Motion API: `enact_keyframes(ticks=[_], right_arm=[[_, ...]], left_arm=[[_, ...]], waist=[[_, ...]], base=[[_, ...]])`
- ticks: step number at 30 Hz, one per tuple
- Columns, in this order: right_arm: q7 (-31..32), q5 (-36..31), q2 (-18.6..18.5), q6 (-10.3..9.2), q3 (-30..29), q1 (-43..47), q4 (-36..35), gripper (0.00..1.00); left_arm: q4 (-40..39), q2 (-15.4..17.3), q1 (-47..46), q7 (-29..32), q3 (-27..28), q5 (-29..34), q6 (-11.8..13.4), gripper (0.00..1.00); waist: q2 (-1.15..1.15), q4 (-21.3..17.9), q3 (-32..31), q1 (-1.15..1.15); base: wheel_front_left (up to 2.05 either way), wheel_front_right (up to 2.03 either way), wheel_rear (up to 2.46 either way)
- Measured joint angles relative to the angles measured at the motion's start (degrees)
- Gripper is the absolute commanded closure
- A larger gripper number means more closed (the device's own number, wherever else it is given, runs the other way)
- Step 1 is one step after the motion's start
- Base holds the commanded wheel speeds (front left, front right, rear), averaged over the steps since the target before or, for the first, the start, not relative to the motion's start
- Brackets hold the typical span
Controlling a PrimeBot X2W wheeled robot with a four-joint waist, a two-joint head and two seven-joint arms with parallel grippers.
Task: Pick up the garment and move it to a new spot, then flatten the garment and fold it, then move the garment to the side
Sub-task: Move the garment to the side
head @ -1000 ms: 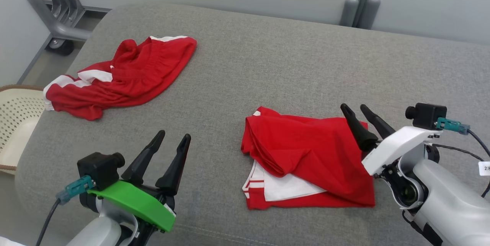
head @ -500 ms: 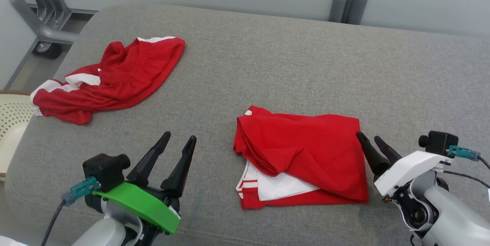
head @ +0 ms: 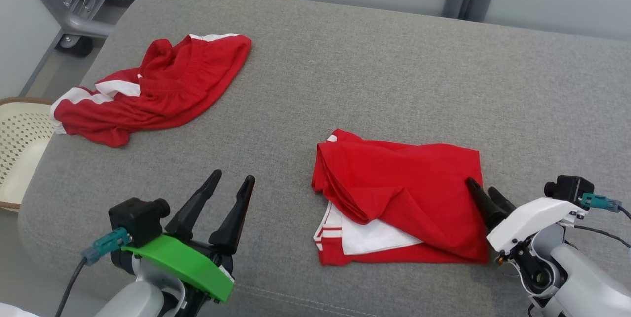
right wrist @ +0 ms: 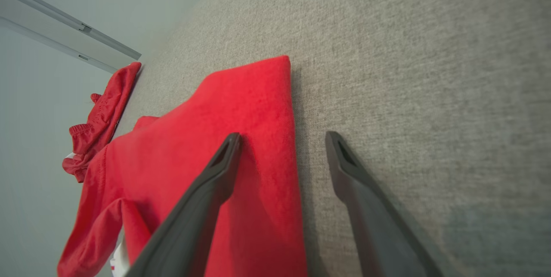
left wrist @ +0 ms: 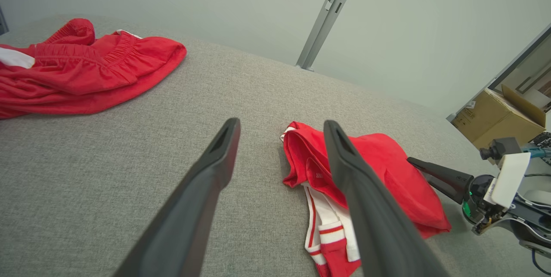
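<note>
While your right end effector (head: 479,185) spreads astride one edge of the folded garment (head: 394,193), your left end effector (head: 233,175) hovers spread, empty.

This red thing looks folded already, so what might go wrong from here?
The right arm's fingers stand open astride the right edge of the folded red garment; closing there might catch only the top layer and pull the fold open. Its white-striped layer pokes out underneath and could trail behind.

Before me, toward my right, the red garment (head: 409,193) lies folded flat, its white-striped layers peeking out underneath.
</note>
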Motion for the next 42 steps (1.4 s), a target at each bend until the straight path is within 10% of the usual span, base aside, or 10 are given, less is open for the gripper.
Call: enact_keyframes(ticks=[15,16,17,18,19,42], right_arm=[[4.0,2.0,2.2,1.3,1.5,-1.5,1.4,0.0],[4.0,1.9,2.2,1.42,1.5,-1.5,1.4,0.06],[4.0,1.9,2.2,1.54,1.5,-1.5,1.5,0.53],[4.0,1.9,2.2,1.54,1.5,-1.6,1.5,0.65],[4.0,1.9,2.2,1.6,1.5,-1.6,1.6,1.0],[0.4,-4.4,-2.9,3.58,2.2,-9.5,-2.2,1.0]], left_arm=[[0.3,-0.3,0.0,0.0,0.0,0.0,0.0,0.0],[0.3,-0.3,0.0,0.0,0.0,0.0,0.0,0.0],[0.4,-0.3,0.0,0.0,0.0,0.1,0.0,0.0],[0.4,-0.3,0.0,0.0,0.0,0.1,0.0,0.0],[0.5,-0.3,0.0,0.0,0.0,0.1,0.0,0.0],[0.2,-0.1,0.1,0.0,0.8,0.1,0.0,0.0]], waist=[[0.0,1.0,0.4,0.0],[0.0,1.0,0.4,0.0],[0.0,1.0,0.4,0.0],[0.0,1.0,0.4,0.0],[0.0,1.0,0.3,0.0],[0.0,-4.1,-0.8,0.0]], base=[[0.0,0.0,0.0],[0.0,0.0,0.0],[0.0,0.0,0.0],[0.0,0.0,0.0],[0.0,0.0,0.0],[0.0,0.0,0.0]])
